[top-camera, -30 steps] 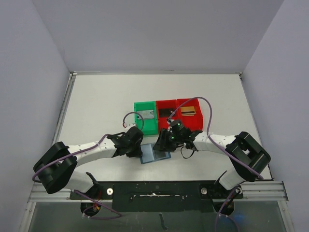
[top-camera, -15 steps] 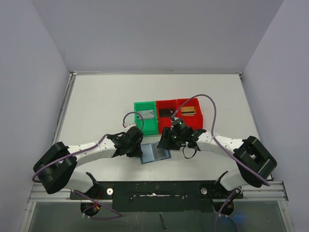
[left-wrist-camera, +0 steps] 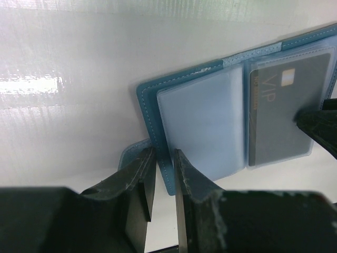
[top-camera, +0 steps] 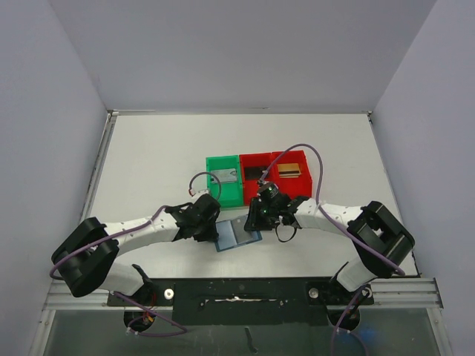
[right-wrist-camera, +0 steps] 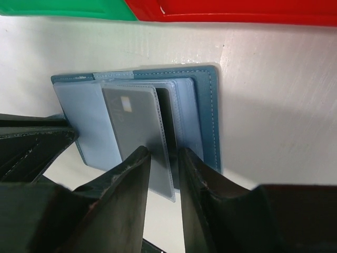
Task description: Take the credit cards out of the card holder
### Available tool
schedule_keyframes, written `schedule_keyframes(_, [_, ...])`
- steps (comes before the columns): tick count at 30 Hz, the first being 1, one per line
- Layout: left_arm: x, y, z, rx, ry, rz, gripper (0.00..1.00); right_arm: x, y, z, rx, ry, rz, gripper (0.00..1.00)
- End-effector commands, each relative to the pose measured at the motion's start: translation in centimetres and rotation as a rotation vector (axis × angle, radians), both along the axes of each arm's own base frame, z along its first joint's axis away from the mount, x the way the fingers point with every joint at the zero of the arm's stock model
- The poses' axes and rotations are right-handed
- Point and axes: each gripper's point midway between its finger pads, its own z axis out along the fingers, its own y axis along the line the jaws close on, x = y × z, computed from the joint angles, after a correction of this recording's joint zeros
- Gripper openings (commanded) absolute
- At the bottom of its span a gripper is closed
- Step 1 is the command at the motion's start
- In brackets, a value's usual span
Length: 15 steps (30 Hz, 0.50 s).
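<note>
Pinching card holder point(left-wrist-camera: 149, 113) cover edge w/ L gripper point(left-wrist-camera: 164, 182) jaws.
R gripper point(right-wrist-camera: 164, 176) jaws narrow, straddling VIP card point(left-wrist-camera: 287, 113) sleeve; grip unclear.

1. In the left wrist view, a dark grey card point(left-wrist-camera: 287, 116) in the right half of the holder point(left-wrist-camera: 150, 113) bore the pale capital letters "VIP", running lengthwise along the card.
2. A line of fine print ran along that card's edge beside the holder's fold; it was too small to read.
3. A small pale rectangle sat near "VIP" on the card and carried no legible marks.
4. In the right wrist view, the grey card showed only a pale rectangle; no letters could be read there.
5. In the top view, nothing on the green bin point(top-camera: 226, 199) or the red bins point(top-camera: 306, 182) could be read.
</note>
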Motion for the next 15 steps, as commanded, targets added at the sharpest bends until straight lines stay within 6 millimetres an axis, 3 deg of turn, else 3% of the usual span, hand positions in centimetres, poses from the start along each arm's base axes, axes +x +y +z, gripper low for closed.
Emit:
schedule_keyframes(1, [1.5, -2.1, 1.6, -0.064, -0.046, -0.014, 0.18, 0.4, 1.6, 2.0, 0.047, -0.058, 0.030, 0.28])
schedule_keyframes(5, [1.4, -2.0, 1.6, -0.063, -0.044, -0.015, 0.18, 0.5, 0.6, 2.3, -0.007, -0.072, 0.016, 0.28])
schedule_keyframes(15, [1.4, -1.9, 1.5, -0.060, -0.044, -0.014, 0.18, -0.3, 1.8, 3.7, 0.000, -0.081, 0.086, 0.32])
